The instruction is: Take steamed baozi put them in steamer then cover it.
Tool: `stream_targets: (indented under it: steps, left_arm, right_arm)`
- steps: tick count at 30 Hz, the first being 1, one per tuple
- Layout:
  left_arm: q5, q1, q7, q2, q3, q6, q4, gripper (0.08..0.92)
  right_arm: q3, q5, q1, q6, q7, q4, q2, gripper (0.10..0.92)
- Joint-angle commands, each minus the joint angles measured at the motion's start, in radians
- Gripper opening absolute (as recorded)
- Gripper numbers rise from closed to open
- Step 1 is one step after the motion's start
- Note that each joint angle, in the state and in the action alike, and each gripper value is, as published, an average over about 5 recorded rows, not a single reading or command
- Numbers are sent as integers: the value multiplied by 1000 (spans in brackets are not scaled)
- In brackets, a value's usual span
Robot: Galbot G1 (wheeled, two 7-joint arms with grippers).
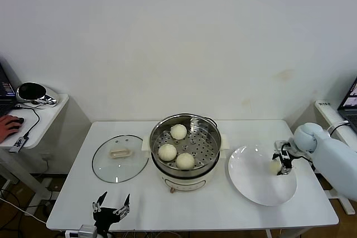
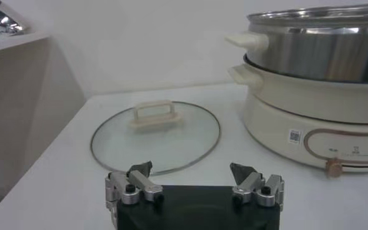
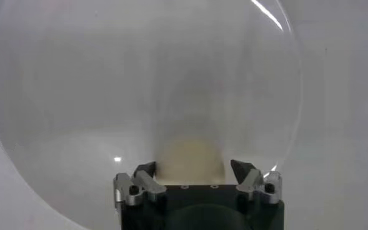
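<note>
Three steamed baozi [image 1: 167, 151] lie on the perforated tray of the steamer [image 1: 215, 132] at the table's middle. One more baozi [image 1: 275, 166] rests on the white plate [image 1: 254, 185] to the right. My right gripper [image 1: 283, 165] is down over this bun; in the right wrist view the baozi [image 3: 190, 156] sits between the fingers of the right gripper [image 3: 194, 167], which stand wide at its sides. The cover [image 1: 120, 158] lies flat left of the steamer, handle up. My left gripper [image 1: 111, 203] hovers open near the front edge, facing the cover [image 2: 155, 134] and the steamer [image 2: 321, 50].
A side desk [image 1: 39, 121] with a mouse, cables and a person's hand stands at far left. Another desk edge with a laptop [image 1: 348, 101] is at far right. Bare table surface lies in front of the steamer and the plate.
</note>
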Motion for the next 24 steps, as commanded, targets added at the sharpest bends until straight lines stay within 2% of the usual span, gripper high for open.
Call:
stream_targets:
  steps: [1,10,16,24]
  left_arm:
    - [-1,-4,0,1,4,0,-3,823]
    - [-2,-10,-1,3,16,-2,-7,823]
    - [-4,-13,-3,8,9,-2,-23,823]
    - [-4,-12,-1,18,-5,3,-62,823]
  right_arm:
    - [-19,56,21,-25,1,31,-18,622]
    - [-180,236,178,-96,-7,159,-94,612]
    - [-389,408,455,-185,-19,316,-142,611]
    - [-790,731,934,-310,-24,396,-17,619]
